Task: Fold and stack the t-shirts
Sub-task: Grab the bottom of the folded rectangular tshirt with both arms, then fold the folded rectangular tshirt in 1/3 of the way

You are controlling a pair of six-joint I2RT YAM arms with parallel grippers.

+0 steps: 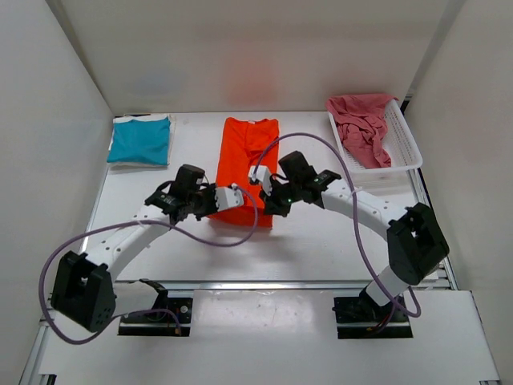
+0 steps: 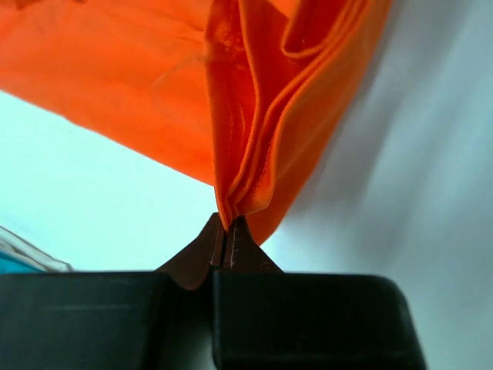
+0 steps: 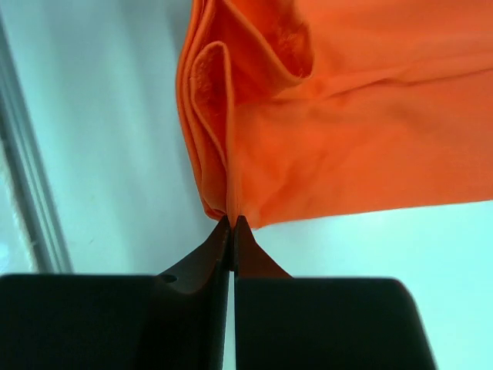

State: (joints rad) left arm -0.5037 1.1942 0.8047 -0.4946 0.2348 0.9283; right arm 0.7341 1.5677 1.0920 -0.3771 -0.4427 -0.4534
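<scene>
Top external view, starting at the near edge: both arm bases sit at 6 o'clock and the arms curve inward over the white table point(image 1: 321, 233) until they almost meet in the middle. The left gripper point(image 1: 239, 195) comes in from about 8 o'clock and the right gripper point(image 1: 259, 178) from about 4 o'clock, and both end up over the near half of the orange t-shirt point(image 1: 248, 148). That shirt is folded into a long narrow strip running from the centre of the table toward 12 o'clock, collar end farthest away. On the left wrist view the left gripper point(image 2: 228, 227) is pressed together with its fingers pinching a bunched stack of folded orange t-shirt point(image 2: 154, 92) layers right at the tips, and the cloth is hanging up off the table there. Same deal on the right wrist view: the right gripper point(image 3: 233, 223) is clamped tight on a folded corner of the orange t-shirt point(image 3: 370, 154), several layers visible in the fold. Farther back, at around 10 o'clock, the teal-blue t-shirt point(image 1: 140, 140) lies folded into a neat rectangle, with what looks like a sliver of white cloth point(image 1: 136, 164) under its near edge. Over at 2 o'clock the pinkish-red t-shirt point(image 1: 361, 120) is crumpled inside the white mesh basket point(image 1: 405, 144), well apart from both arms.
</scene>
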